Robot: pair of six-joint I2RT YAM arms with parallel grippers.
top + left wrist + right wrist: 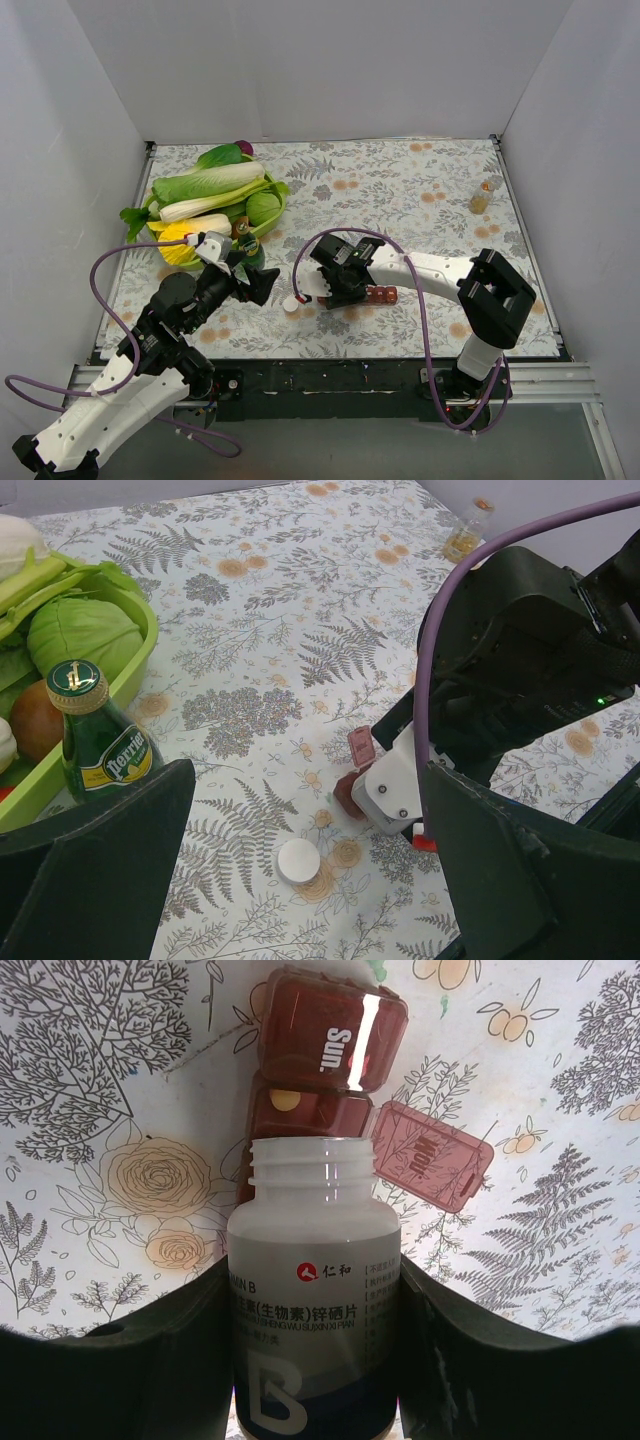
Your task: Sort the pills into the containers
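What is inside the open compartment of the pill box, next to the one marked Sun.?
One pale yellow pill shows in the open compartment. The uncapped bottle covers its near part, so more pills cannot be ruled out.

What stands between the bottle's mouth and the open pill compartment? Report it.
Nothing visible. The right tool holds the uncapped bottle with its mouth at the open compartment. The Mon. lid is flipped aside, and the white cap lies well apart.

Right wrist view: the uncapped bottle (312,1260) is cut off at its base by the lower edge. The containers (330,1030) are largely hidden behind it. Contents of the far-right small bottle (481,198) cannot be made out.
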